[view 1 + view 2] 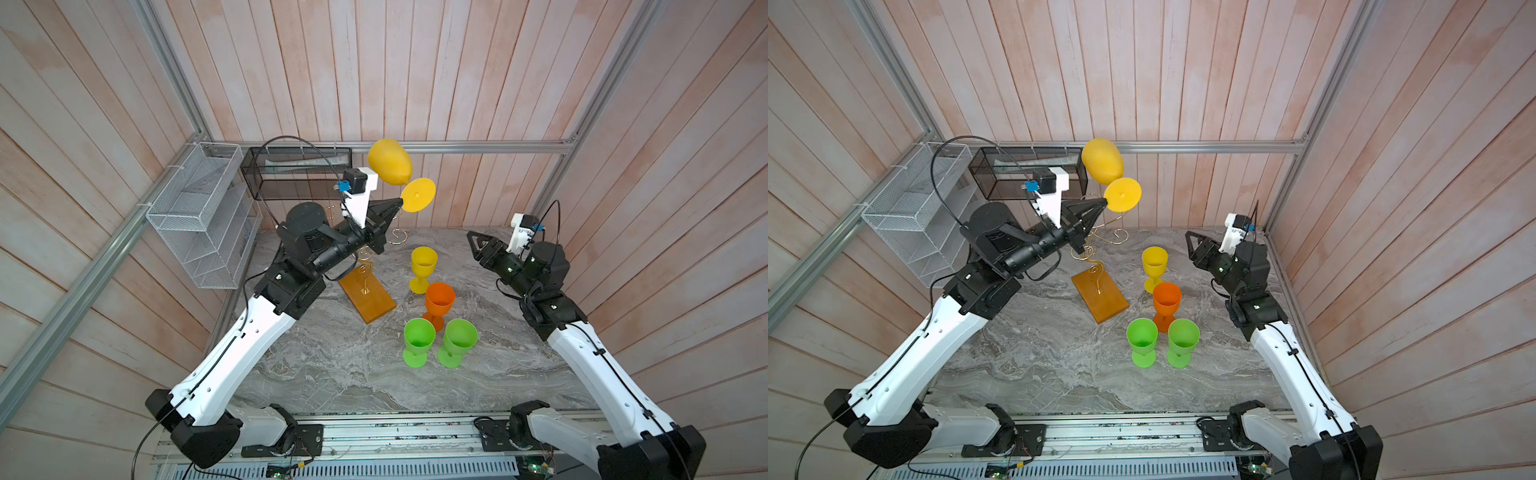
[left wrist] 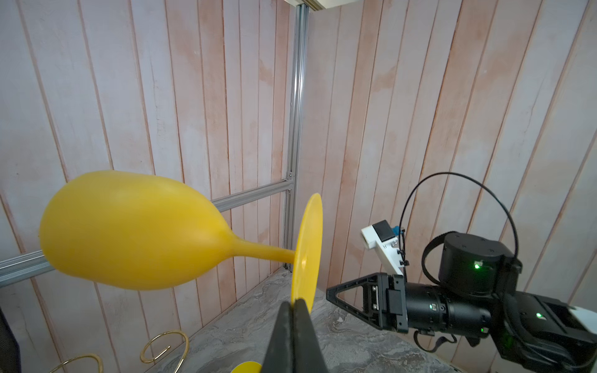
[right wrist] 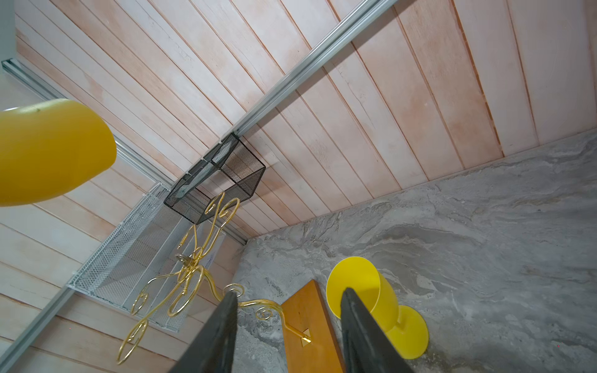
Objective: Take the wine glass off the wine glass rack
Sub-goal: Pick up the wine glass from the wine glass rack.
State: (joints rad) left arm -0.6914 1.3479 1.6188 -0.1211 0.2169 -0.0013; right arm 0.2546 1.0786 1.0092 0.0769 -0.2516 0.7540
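Drinking vessels: five (one long-stemmed wine glass (image 1: 390, 161), one yellow goblet (image 1: 424, 265), one orange goblet (image 1: 439, 301), one green goblet (image 1: 419, 340), one second green goblet (image 1: 459, 340)). Wine glass rack (image 1: 368, 298): one. Wall-mounted mesh containers: two, white wire shelf (image 1: 199, 216) and black mesh basket (image 1: 299, 174). Robot arms: two, left arm (image 1: 232, 353) and right arm (image 1: 598, 365).

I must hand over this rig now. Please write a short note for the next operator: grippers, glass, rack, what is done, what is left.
Left gripper: shut on the foot rim of the yellow wine glass, held sideways in the air.
Right gripper: open, empty, raised over the table.
Wine glass rack: upright on the table; no glass seen on its arms.
Done: the glass is off the rack.
Left: probably set it down on bare table, clear of the yellow goblet, orange goblet and two green goblets standing there.
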